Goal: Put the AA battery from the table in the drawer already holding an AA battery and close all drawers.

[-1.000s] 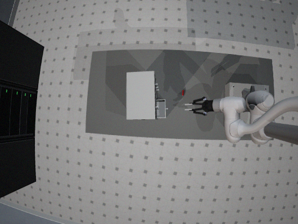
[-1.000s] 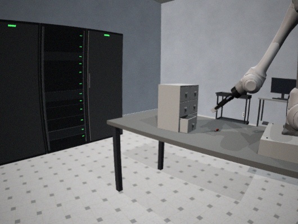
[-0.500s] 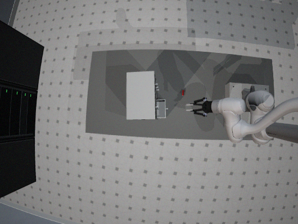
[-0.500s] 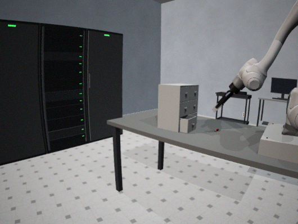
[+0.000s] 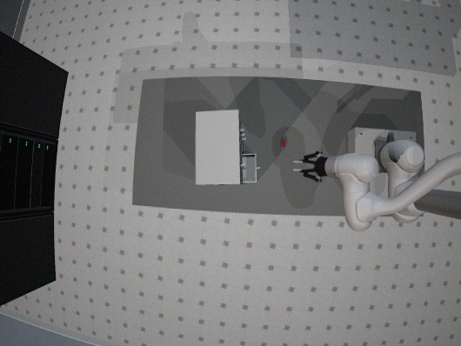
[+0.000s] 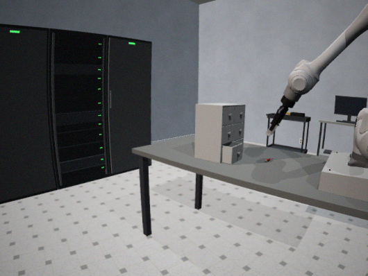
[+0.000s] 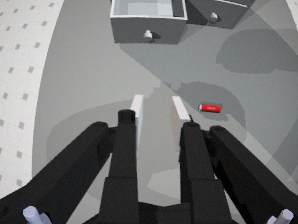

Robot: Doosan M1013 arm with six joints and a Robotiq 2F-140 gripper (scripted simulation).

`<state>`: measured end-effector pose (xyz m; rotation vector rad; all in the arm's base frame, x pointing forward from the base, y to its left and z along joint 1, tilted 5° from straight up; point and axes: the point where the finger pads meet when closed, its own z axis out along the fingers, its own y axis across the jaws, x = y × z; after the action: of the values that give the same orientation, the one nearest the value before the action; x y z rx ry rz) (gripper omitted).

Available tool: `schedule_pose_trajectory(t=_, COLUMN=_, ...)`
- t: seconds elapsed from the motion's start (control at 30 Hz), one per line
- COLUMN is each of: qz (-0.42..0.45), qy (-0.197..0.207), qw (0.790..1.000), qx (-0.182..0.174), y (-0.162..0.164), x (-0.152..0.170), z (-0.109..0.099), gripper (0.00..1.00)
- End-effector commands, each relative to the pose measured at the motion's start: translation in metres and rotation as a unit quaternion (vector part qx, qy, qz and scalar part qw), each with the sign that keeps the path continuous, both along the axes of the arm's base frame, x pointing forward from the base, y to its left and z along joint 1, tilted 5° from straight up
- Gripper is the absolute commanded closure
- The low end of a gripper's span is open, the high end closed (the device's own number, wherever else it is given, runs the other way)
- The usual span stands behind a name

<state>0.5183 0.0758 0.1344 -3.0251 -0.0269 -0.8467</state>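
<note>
Nearby — server cabinets (image 6: 69, 104), desk monitor (image 6: 350, 105); red battery (image 5: 283, 143) unobstructed.

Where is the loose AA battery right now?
The red battery lies on the table, between the chest with its open drawer and the raised claw.
</note>
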Motion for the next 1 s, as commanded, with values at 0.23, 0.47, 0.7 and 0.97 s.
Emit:
schedule_pose_trajectory(t=0.23, qz=0.034, qy=0.206, qw=0.978, qx=0.026, y=-0.008, x=-0.03, z=0.029, gripper=0.8)
schedule_pose_trajectory(t=0.47, qz=0.035, qy=0.242, qw=0.969, qx=0.024, y=-0.009, x=-0.036, z=0.035, gripper=0.8)
schedule_pose_trajectory(t=0.7, qz=0.035, qy=0.25, qw=0.967, qx=0.024, y=-0.009, x=-0.038, z=0.036, gripper=0.8)
schedule_pose_trajectory(t=0.97, qz=0.035, qy=0.25, qw=0.967, qx=0.024, y=-0.009, x=-0.038, z=0.036, gripper=0.8)
